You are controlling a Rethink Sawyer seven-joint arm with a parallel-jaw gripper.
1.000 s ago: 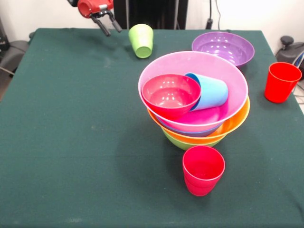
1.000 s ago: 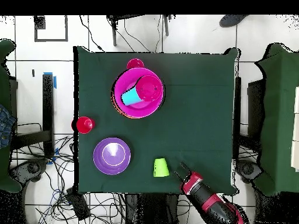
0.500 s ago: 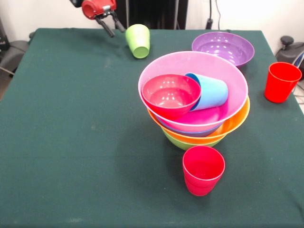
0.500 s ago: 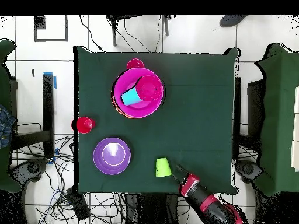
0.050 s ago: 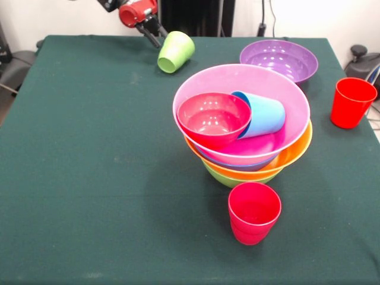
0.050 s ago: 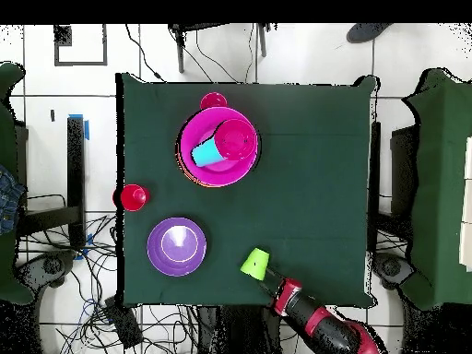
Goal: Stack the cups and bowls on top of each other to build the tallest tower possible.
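a: where's the green cup (image 5: 175,51)?
b: tipped over at the bench (image 5: 89,178) edge, the pincer (image 5: 152,32) touching its open end; whether its fingers grip or only push, i cannot tell.
a: and the tower (image 5: 243,127)?
b: well apart. i'd say get the cup firmly held before lifting it.

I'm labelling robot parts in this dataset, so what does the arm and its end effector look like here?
The end effector has thin dark fingers projecting from a glossy red, rounded wrist housing. In the overhead view the arm is red with black sections, a chunky tube narrowing toward the tip. No markings or cables on it are legible.
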